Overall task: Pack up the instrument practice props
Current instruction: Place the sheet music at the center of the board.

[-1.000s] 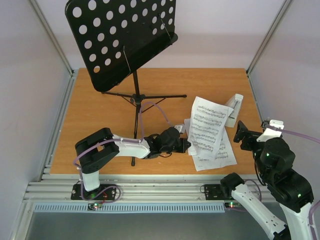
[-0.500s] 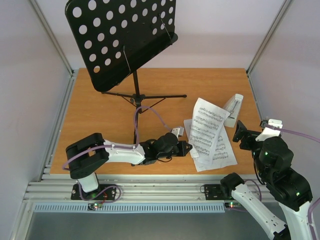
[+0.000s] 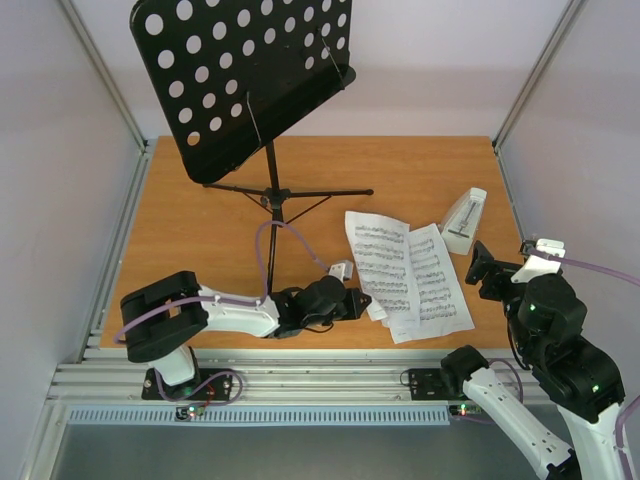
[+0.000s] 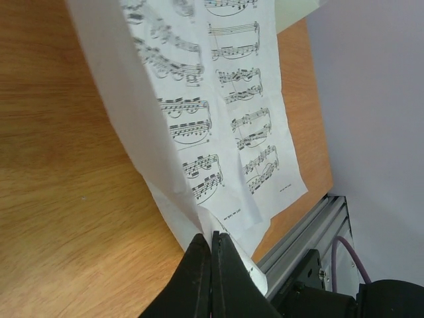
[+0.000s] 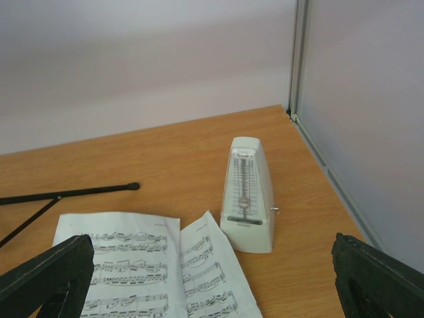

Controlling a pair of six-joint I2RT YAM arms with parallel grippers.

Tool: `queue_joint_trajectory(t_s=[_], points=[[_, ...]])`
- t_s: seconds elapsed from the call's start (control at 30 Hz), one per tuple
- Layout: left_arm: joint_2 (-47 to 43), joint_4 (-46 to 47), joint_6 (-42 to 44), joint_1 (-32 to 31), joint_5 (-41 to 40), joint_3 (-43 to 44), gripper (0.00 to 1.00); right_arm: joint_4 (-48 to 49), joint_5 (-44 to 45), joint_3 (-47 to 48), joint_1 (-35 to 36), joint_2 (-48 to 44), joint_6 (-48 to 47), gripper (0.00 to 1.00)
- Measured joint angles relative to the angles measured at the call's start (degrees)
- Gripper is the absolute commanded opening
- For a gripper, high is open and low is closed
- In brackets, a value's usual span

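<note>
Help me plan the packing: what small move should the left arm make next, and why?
Probably open the left gripper to release the top page: it is shut on that page's near edge, the page overlaps a second page, and the open right gripper holds nothing.

wooden tabletop [image 3: 420,170], aluminium rails [image 3: 320,380], pale walls [image 3: 440,60]

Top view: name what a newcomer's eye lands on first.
The black music stand with its round-holed desk towers at the far left. Right of centre, white sheet-music pages fan out, their near-left corner pinched by the shut left gripper. A pale metronome stands upright at their far right, before the open right gripper.
</note>
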Motion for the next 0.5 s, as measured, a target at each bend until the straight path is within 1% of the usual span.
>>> queue_joint_trajectory(t_s=[0.2,0.33,0.5], points=[[1.0,0.5,-0.8,-1.2,0.0,0.7,0.0,0.0,0.0,-0.2,0.0,0.0,0.1,0.98],[3.6,0.6,-0.7,-3.0,0.5,3.7,0.01,0.0,0.0,-0.2,0.0,0.0,0.1,0.99],[7.6,1.3,-0.8,-3.9,1.4,7.0,0.01,0.0,0.0,-0.3,0.0,0.0,0.1,0.99]])
